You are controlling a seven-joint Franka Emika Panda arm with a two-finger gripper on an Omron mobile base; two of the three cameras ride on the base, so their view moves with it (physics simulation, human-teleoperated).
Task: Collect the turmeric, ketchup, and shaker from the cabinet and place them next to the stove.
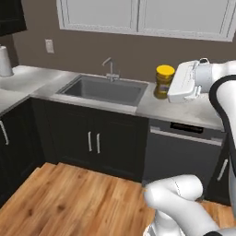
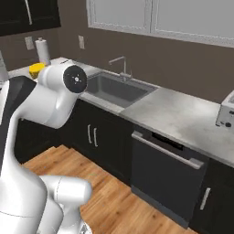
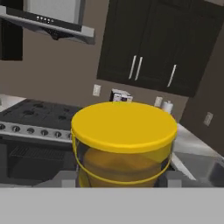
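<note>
Hand view: gripper [image 3: 124,177], jaws partly closed around the turmeric [image 3: 124,144]. Rigid, light, probably smooth-walled; best held on the body below its wider cap.

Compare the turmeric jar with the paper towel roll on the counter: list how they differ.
The turmeric is amber-yellow with a wider bright yellow cap; the paper towel roll is plain white with no cap. The turmeric is squat, the paper towel roll taller and slimmer. The turmeric is right of the sink, the paper towel roll far to its left in the corner. Both stand upright.
</note>
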